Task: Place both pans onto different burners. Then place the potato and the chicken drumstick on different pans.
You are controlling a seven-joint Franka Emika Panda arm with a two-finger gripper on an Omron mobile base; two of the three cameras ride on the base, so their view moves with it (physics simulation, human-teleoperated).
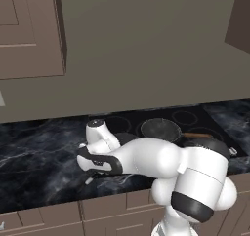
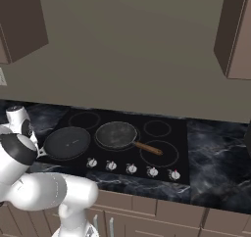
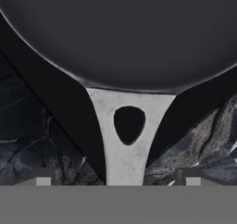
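Note:
The black pan lies on the front left burner of the black glass cooktop. In the hand view the black pan spans the top, and its short grey handle with an oval hole runs down between my fingertips. My gripper is open and straddles the handle without touching it. The dark grey pan with the brown wooden handle rests on the middle burner. Two free burners show at the right. The potato and the chicken drumstick are out of view.
A row of small silver knobs lines the cooktop's front edge. Dark marble counter extends on both sides. Wall cabinets hang above. In the left base view my white arm covers the cooktop's front left.

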